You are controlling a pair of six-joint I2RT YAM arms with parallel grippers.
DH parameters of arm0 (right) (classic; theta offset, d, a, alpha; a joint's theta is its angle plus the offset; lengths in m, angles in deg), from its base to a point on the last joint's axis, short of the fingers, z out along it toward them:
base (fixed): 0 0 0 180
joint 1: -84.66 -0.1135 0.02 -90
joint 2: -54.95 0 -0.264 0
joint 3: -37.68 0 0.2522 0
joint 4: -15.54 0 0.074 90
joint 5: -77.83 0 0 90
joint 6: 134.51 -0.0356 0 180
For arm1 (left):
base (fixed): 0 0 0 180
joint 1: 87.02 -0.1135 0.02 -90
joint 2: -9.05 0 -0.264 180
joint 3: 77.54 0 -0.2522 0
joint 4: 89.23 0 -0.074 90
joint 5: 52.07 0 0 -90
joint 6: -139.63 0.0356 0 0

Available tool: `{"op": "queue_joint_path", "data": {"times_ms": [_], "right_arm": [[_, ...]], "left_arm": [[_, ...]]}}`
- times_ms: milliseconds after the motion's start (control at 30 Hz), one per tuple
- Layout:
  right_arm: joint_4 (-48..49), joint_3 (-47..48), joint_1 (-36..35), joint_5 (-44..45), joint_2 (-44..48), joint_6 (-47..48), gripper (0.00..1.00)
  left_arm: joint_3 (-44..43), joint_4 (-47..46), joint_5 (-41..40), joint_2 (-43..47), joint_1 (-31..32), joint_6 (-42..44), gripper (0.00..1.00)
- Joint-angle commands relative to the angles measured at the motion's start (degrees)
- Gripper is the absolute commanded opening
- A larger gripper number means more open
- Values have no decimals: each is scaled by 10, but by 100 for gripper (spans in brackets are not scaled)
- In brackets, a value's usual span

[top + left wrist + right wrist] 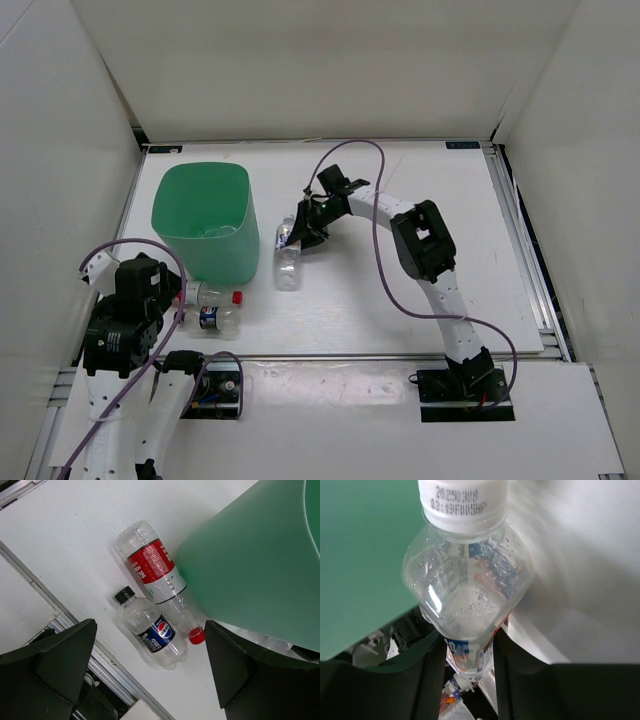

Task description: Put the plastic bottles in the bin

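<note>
Beside the bin, right pincer (469, 647): narrowed onto the white-blue bottle (467, 595), with a dark finger pressed to each side of its labelled body.
On the table (400, 300), white-blue bottle: lies just beside the right wall of the bin (215, 262), its white cap pointing toward the wrist camera.
Near the front edge, left pincer (150, 627): spread wide, holding nothing, hanging above two bottles.
Under it, red-label bottle (152, 567): lies flat, its red-capped neck close against the bin's wall.
Alongside, dark-blue bottle (152, 632): lies flat just beside the red-label one and has a black cap.
In the way: the bin's tall wall rises right next to the gripped bottle.
Materials: the bottles are clear, ribbed, thin plastic, and the gripped one has droplets inside. The bin is smooth mint-green plastic with a rounded-square rim and tapers downward. The table is flat and white.
</note>
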Motion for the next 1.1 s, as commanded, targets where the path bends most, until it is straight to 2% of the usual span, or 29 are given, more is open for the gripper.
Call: {"op": "queue_joint_path", "data": {"times_ms": [0,133,333,533,633,700,767,800,900,1000,1067], "right_arm": [[-62,-60,23,78,68,46,4],[-81,-79,35,105,147,65,1],[-112,-1,40,105,227,61,1],[-112,133,30,121,247,18,0],[-105,144,24,135,247,3,0],[-99,112,24,145,247,3,24],[-84,68,24,145,247,11,63],[-84,62,24,155,242,19,90],[-116,80,24,215,202,71,100],[-149,122,38,271,159,93,100],[-149,152,68,248,141,69,100]], "left_arm": [[-2,-15,-17,2,2,-1,100],[3,-32,-22,14,2,-1,100],[9,-50,-22,14,2,-1,100],[14,-55,-22,14,2,-1,100],[14,-60,-12,14,2,12,100],[14,-66,-12,14,2,12,100],[14,-66,-6,14,2,18,100],[14,-66,-1,14,2,18,100],[14,-59,-1,14,2,23,100],[9,-54,4,14,2,28,100],[9,-54,4,14,2,28,100]]}}
